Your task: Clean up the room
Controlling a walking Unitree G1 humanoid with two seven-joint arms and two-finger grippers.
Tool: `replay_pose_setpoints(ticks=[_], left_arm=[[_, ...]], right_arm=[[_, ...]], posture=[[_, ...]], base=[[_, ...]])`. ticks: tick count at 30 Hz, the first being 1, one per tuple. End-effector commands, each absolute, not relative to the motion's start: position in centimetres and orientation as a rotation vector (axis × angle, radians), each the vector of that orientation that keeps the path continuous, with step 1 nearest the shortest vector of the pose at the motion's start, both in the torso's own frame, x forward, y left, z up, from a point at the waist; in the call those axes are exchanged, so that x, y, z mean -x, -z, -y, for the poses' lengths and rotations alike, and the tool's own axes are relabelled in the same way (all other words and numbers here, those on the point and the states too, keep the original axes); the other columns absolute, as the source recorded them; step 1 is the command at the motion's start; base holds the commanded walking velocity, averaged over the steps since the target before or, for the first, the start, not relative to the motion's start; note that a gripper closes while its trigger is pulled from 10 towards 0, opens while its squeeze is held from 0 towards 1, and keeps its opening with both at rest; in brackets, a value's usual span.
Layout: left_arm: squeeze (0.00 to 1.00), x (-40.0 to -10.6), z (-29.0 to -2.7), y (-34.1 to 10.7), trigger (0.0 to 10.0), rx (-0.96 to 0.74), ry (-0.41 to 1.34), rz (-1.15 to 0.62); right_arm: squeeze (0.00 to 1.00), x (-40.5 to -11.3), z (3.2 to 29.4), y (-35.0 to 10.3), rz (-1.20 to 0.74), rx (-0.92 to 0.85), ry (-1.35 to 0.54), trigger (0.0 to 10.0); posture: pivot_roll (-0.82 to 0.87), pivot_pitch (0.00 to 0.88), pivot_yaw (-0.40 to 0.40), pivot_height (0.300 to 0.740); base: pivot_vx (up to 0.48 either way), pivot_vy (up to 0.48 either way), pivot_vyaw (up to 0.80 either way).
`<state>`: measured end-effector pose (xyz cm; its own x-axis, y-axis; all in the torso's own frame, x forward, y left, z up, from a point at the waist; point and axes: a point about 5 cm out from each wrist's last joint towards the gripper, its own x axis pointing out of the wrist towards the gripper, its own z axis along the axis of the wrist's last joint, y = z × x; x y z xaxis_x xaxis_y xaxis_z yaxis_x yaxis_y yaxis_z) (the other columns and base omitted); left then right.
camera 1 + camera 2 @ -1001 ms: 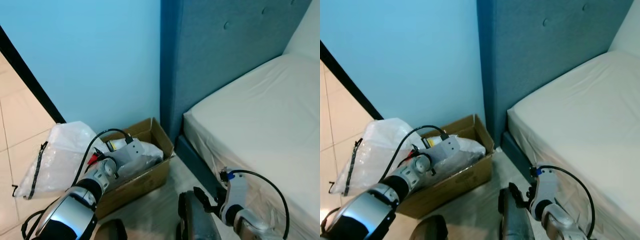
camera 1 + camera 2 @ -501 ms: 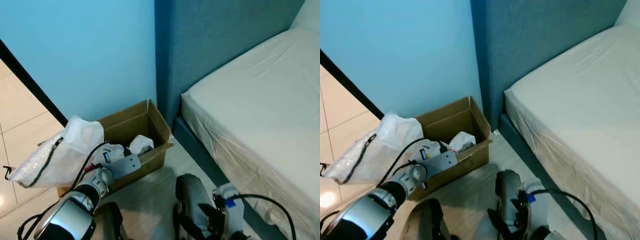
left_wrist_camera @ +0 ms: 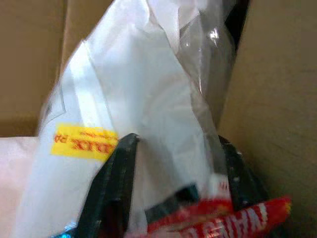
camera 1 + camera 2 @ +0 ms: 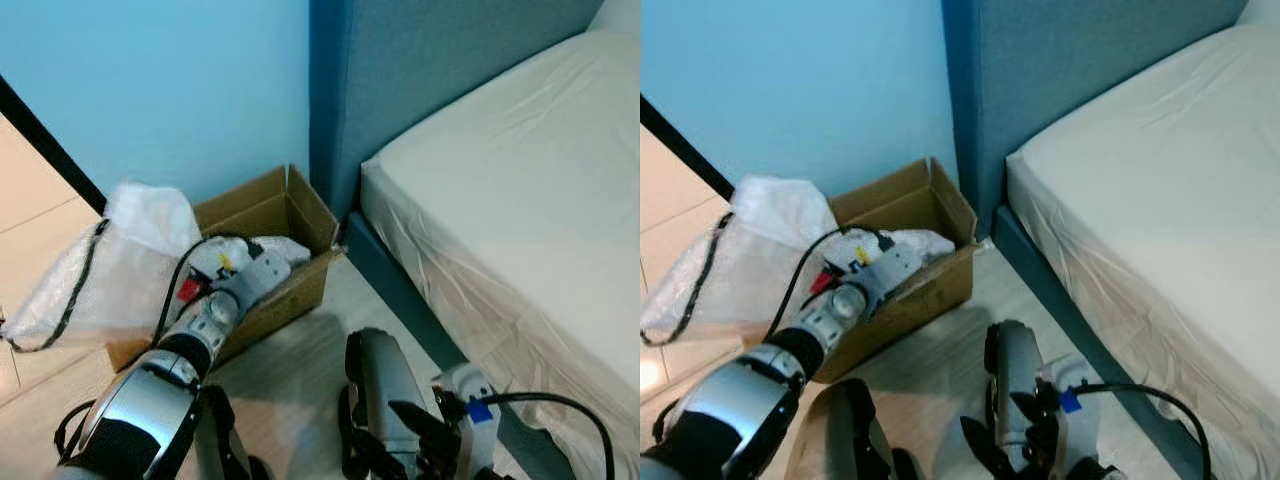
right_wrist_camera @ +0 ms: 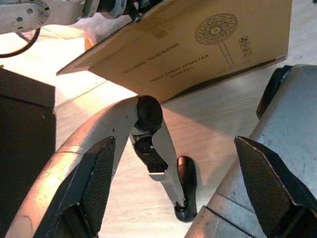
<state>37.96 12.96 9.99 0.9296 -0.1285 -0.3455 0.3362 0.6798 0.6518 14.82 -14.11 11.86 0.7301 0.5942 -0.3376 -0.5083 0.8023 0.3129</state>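
Cardboard box by the blue wall takes the left gripper, reaching over its near rim; left wrist view: fingers spread around a white plastic wrapper inside, apparently mid-deposit; next, withdraw clear; right wrist view: right gripper hangs spread above the floor.

The cardboard box carries a faint printed line on its side — it seems to read "THOMAS", the rest too pale. Inside the box, a yellow sticker on a white plastic bag shows red letters, roughly "DIX PA" — incomplete. Beside it, a red wrapper bears blurred white lettering.
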Motion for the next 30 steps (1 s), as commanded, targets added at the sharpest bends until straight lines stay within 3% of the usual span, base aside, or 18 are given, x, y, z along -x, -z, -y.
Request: replay_pose_setpoints(ticks=[1, 3, 7, 8, 10, 11, 12, 20, 22, 25, 27, 29, 30], left_arm=[[1.0, -37.6, -13.2, -9.4, 10.0, -0.738, 0.268, -0.307], [1.0, -38.2, -13.6, -10.6, 10.0, -0.628, 0.252, -0.278], [1.0, -38.6, -13.7, -11.3, 10.0, -0.563, 0.253, -0.263], [1.0, -38.9, -13.5, -12.3, 10.0, -0.482, 0.334, -0.244], [1.0, -39.1, -13.3, -13.2, 10.0, -0.437, 0.424, -0.224], [0.62, -39.2, -13.3, -13.8, 10.0, -0.421, 0.497, -0.21], [0.0, -39.2, -13.7, -14.4, 10.0, -0.427, 0.567, -0.206], [0.0, -38.9, -15.4, -15.4, 10.0, -0.496, 0.712, -0.218], [0.0, -38.7, -16.8, -17.0, 10.0, -0.409, 0.799, -0.179], [0.0, -38.6, -17.3, -17.6, 10.0, -0.367, 0.833, -0.157], [0.0, -38.3, -17.8, -18.6, 10.0, -0.277, 0.87, -0.106], [0.0, -37.1, -18.3, -20.0, 10.0, -0.071, 0.941, 0.005], [0.0, -37.1, -18.3, -20.0, 10.0, -0.071, 0.941, 0.005]], right_arm=[[0.0, -14.7, 14.1, -11.6, -0.461, -0.218, -0.614, 10.0], [0.0, -15.2, 14.1, -11.7, -0.449, -0.213, -0.619, 10.0], [0.0, -15.6, 14.2, -11.6, -0.449, -0.209, -0.619, 10.0], [0.0, -16.2, 14.2, -11.4, -0.444, -0.199, -0.622, 10.0], [0.0, -16.9, 14.2, -11.3, -0.439, -0.192, -0.625, 10.0], [0.0, -17.4, 14.2, -11.2, -0.433, -0.188, -0.628, 10.0], [0.0, -18.0, 14.2, -11.1, -0.425, -0.182, -0.633, 10.0], [0.0, -19.9, 14.2, -10.8, -0.398, -0.171, -0.651, 10.0], [0.0, -21.3, 14.3, -10.8, -0.368, -0.179, -0.631, 10.0], [0.0, -21.9, 14.4, -10.7, -0.356, -0.19, -0.617, 10.0], [0.0, -22.6, 14.7, -10.6, -0.344, -0.215, -0.586, 10.0], [0.0, -23.8, 15.0, -9.9, -0.319, -0.283, -0.538, 10.0], [0.0, -23.8, 15.0, -9.9, -0.319, -0.283, -0.538, 10.0]], posture=[[-0.38, 0.413, 0.075, 0.533], [-0.37, 0.39, 0.08, 0.533], [-0.35, 0.369, 0.084, 0.533], [-0.31, 0.318, 0.089, 0.533], [-0.3, 0.297, 0.09, 0.533], [-0.3, 0.29, 0.091, 0.533], [-0.27, 0.251, 0.09, 0.533], [-0.24, 0.18, 0.091, 0.533], [-0.23, 0.126, 0.095, 0.533], [-0.22, 0.118, 0.097, 0.533], [-0.21, 0.093, 0.098, 0.533], [-0.19, 0.066, 0.089, 0.538], [-0.19, 0.066, 0.089, 0.538]], base=[[0.0, 0.0, 0.0], [0.0, 0.0, 0.0], [0.0, 0.0, 0.0], [0.0, 0.0, 0.0], [0.0, 0.0, 0.0], [0.0, 0.0, 0.0], [0.0, 0.0, 0.0], [0.0, 0.0, 0.0], [0.0, 0.0, 0.0], [0.0, 0.0, 0.0], [0.0, 0.0, 0.0], [0.0, 0.0, 0.0], [0.0, 0.0, 0.0]])
